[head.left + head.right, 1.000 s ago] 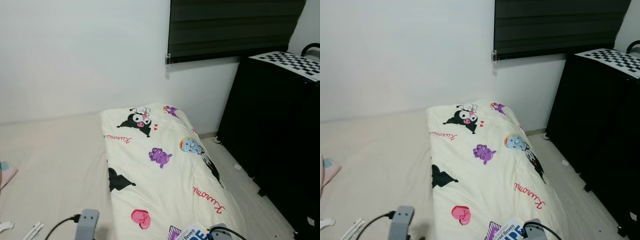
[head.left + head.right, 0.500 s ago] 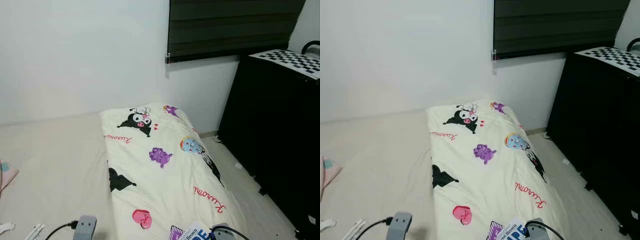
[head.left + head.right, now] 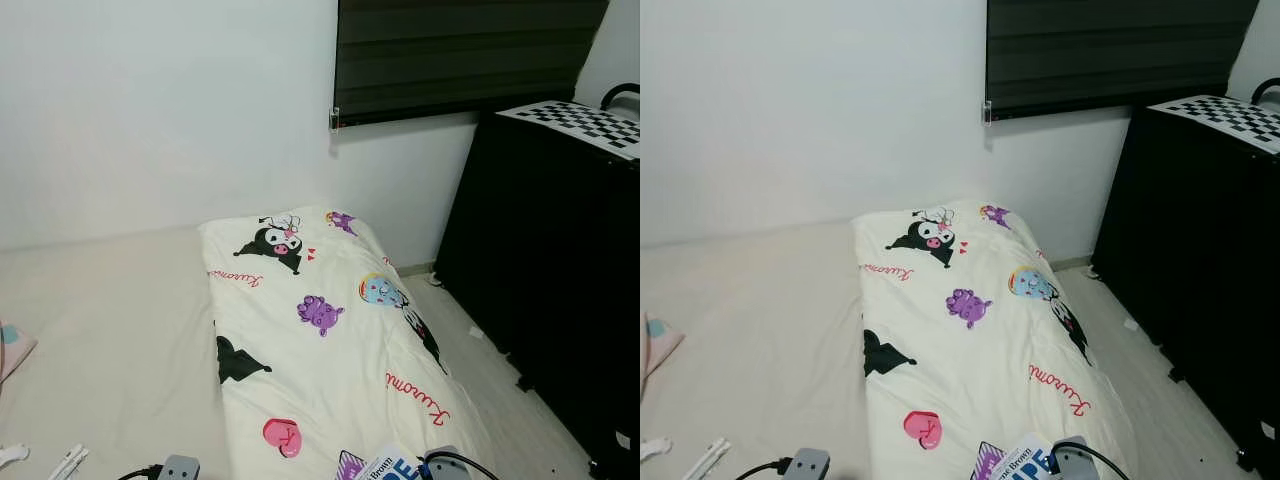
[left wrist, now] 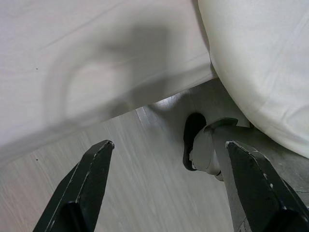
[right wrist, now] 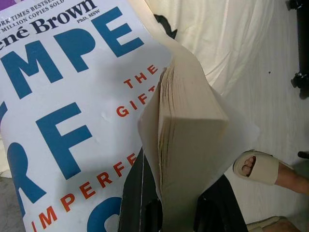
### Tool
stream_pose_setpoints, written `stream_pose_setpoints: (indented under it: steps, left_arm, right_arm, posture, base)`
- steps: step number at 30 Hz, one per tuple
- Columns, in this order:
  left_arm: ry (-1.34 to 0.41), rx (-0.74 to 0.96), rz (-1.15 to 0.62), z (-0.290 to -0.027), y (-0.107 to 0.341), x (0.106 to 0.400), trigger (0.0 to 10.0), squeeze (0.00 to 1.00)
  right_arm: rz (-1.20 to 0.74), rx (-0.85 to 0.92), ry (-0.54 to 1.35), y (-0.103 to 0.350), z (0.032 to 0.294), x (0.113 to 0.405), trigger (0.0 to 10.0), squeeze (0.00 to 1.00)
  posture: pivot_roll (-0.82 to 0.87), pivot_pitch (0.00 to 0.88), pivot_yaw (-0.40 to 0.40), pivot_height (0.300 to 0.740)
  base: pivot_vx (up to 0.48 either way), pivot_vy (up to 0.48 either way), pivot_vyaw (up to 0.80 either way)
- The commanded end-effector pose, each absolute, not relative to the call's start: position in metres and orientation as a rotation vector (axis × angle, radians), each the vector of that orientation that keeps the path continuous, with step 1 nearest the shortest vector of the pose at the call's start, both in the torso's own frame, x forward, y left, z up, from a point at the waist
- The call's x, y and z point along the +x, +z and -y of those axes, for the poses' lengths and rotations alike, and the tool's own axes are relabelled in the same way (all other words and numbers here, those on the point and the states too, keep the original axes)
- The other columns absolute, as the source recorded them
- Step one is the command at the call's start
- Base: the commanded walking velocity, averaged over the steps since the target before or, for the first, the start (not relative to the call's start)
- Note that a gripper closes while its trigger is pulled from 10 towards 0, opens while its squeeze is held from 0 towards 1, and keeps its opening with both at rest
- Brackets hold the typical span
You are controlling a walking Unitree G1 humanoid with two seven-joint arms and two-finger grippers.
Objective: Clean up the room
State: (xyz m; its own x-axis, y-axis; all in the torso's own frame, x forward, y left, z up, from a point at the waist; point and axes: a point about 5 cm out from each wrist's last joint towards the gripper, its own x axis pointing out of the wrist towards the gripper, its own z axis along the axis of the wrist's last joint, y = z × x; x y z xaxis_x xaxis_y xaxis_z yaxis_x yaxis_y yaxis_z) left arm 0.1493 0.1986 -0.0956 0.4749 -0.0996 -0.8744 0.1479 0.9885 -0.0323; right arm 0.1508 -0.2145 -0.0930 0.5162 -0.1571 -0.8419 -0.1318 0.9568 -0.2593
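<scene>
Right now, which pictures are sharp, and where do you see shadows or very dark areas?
Both eye views are sharp and evenly lit; the black cabinet and window blind lose detail in darkness. In the left wrist view, a soft round shadow lies on the sheet, fingers crisp. In the right wrist view, the book is close, its print sharp.

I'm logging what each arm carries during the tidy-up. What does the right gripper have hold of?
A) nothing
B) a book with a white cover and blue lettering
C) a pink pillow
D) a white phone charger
B: in the right wrist view the right gripper is clamped on the pages of the book, its white cover printed in big blue letters.
</scene>
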Motion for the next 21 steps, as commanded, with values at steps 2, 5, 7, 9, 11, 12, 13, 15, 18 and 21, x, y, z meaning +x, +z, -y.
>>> stream_pose_setpoints:
  steps: [2, 5, 7, 9, 11, 12, 13, 15, 18, 21]
  left_arm:
    - [-0.175, 0.045, -1.076, -0.191, -0.097, 0.149, 10.0, 0.0]
    - [-0.177, 0.035, -1.074, -0.188, -0.097, 0.15, 10.0, 0.0]
    - [-0.179, 0.028, -1.073, -0.186, -0.097, 0.15, 10.0, 0.0]
    - [-0.184, 0.026, -1.075, -0.185, -0.097, 0.15, 10.0, 0.0]
    - [-0.192, 0.024, -1.08, -0.183, -0.098, 0.149, 10.0, 0.0]
    - [-0.195, 0.021, -1.084, -0.183, -0.098, 0.148, 10.0, 0.0]
    - [-0.195, 0.021, -1.084, -0.183, -0.098, 0.148, 10.0, 0.0]
    - [-0.197, 0.019, -1.087, -0.182, -0.099, 0.147, 10.0, 0.0]
    - [-0.208, 0.014, -1.092, -0.18, -0.099, 0.147, 10.0, 0.0]
    - [-0.206, 0.007, -1.093, -0.179, -0.099, 0.146, 10.0, 0.0]
  right_arm:
    - [-1.101, -0.298, 0.01, -0.099, 0.212, 0.137, 10.0, 0.0]
    - [-1.087, -0.298, 0.015, -0.098, 0.214, 0.14, 10.0, 0.0]
    - [-1.072, -0.29, 0.008, -0.096, 0.215, 0.144, 10.0, 0.0]
    - [-1.064, -0.288, 0.01, -0.095, 0.215, 0.146, 10.0, 0.0]
    - [-1.058, -0.284, 0.017, -0.095, 0.215, 0.147, 10.0, 0.0]
    - [-1.058, -0.281, 0.02, -0.095, 0.214, 0.147, 10.0, 0.0]
    - [-1.058, -0.281, 0.02, -0.095, 0.214, 0.147, 10.0, 0.0]
    - [-1.058, -0.279, 0.021, -0.095, 0.214, 0.147, 10.0, 0.0]
    - [-1.075, -0.274, 0.035, -0.098, 0.212, 0.139, 10.0, 0.0]
    - [-1.086, -0.273, 0.041, -0.099, 0.213, 0.135, 10.0, 0.0]
  posture:
    - [0.0, 0.0, -0.04, 0.74]
    - [-0.01, 0.0, -0.037, 0.74]
    - [-0.01, 0.0, -0.036, 0.74]
    - [-0.02, 0.0, -0.034, 0.74]
    - [-0.02, 0.0, -0.034, 0.74]
    - [-0.03, 0.0, -0.031, 0.74]
    - [-0.03, 0.0, -0.031, 0.74]
    - [-0.03, 0.0, -0.031, 0.74]
    - [-0.03, 0.0, -0.032, 0.74]
    - [-0.03, 0.0, -0.035, 0.74]
  base:
    - [0.0, 0.0, 0.0]
    - [0.0, 0.0, 0.23]
    - [0.0, 0.0, 0.75]
    - [0.0, 0.0, 0.8]
    - [0.0, 0.0, 0.8]
    - [0.0, 0.0, 0.8]
    - [0.0, 0.0, 0.8]
    - [0.0, 0.0, 0.8]
    - [0.0, 0.0, 0.8]
    - [0.0, 0.0, 0.79]
